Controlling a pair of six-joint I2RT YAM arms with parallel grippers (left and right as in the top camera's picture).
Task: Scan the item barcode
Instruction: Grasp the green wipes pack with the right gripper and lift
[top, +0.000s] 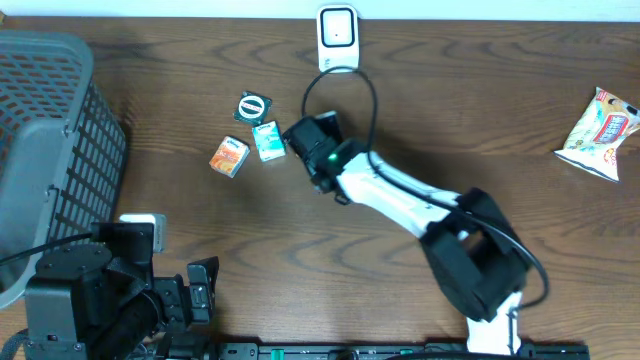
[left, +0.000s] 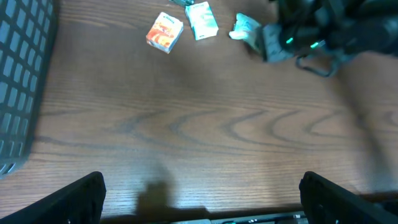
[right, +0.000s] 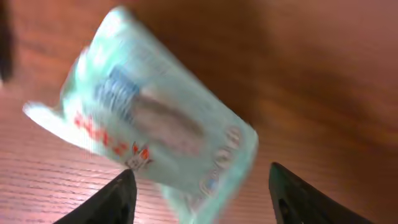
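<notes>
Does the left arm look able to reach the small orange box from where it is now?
Probably yes. Only bare table lies between the open left gripper and the orange box; the right arm works farther right.

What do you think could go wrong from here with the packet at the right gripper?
1. The right gripper straddles the packet loosely, with a gap at one finger, so the packet may slip on lifting.
2. The teal box lies right beside it and could get knocked.
3. The black cable loops close by, toward the scanner, and might snag.
</notes>
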